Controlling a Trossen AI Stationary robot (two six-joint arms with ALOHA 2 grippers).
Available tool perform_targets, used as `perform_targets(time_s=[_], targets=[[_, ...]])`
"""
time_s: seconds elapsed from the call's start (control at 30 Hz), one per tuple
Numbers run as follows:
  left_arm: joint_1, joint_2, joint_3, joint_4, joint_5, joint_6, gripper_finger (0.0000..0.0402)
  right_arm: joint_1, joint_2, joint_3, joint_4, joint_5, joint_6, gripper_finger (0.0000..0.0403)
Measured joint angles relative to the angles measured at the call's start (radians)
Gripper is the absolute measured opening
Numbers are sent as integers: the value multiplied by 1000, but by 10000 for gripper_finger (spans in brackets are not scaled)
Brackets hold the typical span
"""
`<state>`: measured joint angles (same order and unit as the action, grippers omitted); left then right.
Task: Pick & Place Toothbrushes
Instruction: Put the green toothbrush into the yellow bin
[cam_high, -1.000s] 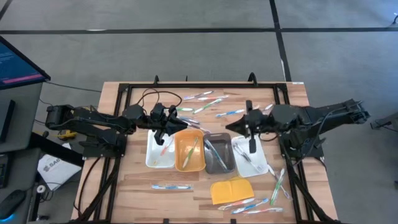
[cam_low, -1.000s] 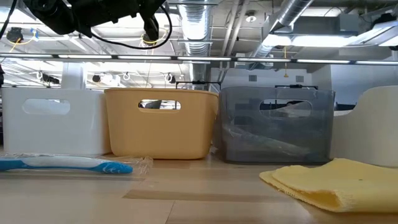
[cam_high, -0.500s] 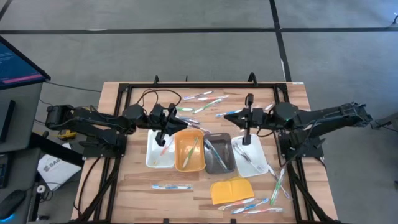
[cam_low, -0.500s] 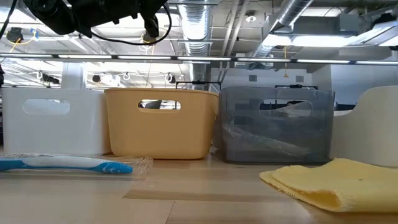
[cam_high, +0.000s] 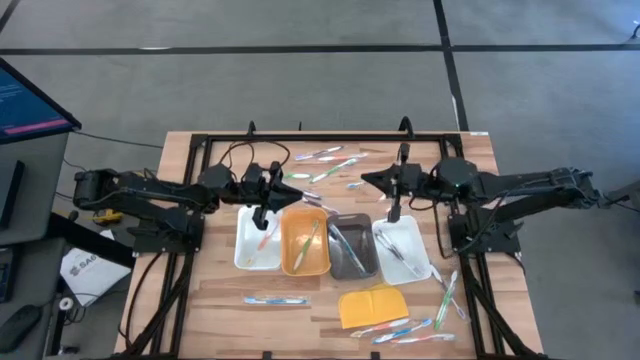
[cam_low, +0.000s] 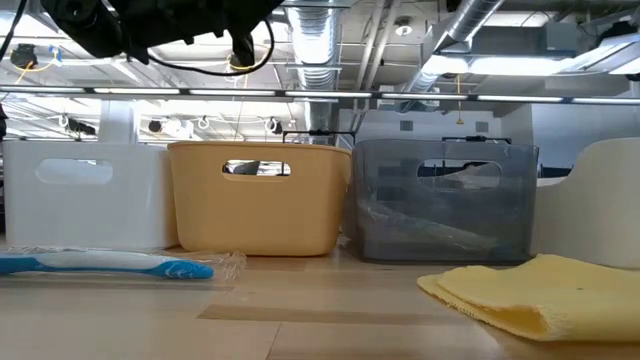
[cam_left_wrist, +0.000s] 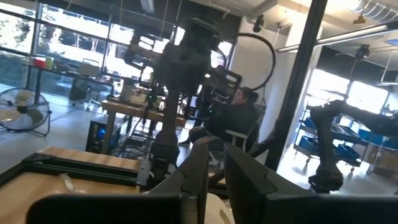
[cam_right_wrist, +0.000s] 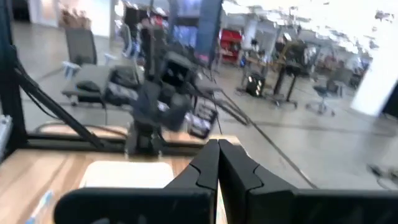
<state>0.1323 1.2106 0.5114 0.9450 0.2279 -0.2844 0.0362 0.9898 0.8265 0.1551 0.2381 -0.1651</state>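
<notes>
The left gripper (cam_high: 263, 212), fingers nearly pressed together, hangs over the left white tray (cam_high: 256, 240), holding nothing; a pink toothbrush (cam_high: 264, 231) lies in it. The right gripper (cam_high: 392, 210), pressed shut and empty, is above the far edge of the right white tray (cam_high: 401, 248), which holds 2 toothbrushes (cam_high: 393, 252). The orange tray (cam_high: 304, 243) holds 1 green toothbrush (cam_high: 309, 240); the grey tray (cam_high: 349, 246) holds some too. Loose toothbrushes (cam_high: 325, 156) lie near the table's (cam_high: 225, 310) far edge, others (cam_high: 405, 329) near its front right corner.
</notes>
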Motion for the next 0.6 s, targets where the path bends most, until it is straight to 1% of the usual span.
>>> perform_targets(time_s=[0.17, 0.33, 0.47, 0.53, 0.6], targets=[[-21, 0, 0, -8, 0, 0, 44, -68, -3, 0, -43, 0, 102, 1], [-26, 0, 0, -8, 1, 0, 44, -126, 4, 0, -133, -5, 263, 1], [-21, 0, 0, -17, -17, 16, 44, -157, 6, 0, -183, -33, 298, 1], [-13, 0, 8, -64, -21, 36, 44, -166, 6, 0, -187, -63, 297, 1], [-3, 0, 39, -161, -30, 56, 44, -167, 6, 0, -187, -82, 289, 1]])
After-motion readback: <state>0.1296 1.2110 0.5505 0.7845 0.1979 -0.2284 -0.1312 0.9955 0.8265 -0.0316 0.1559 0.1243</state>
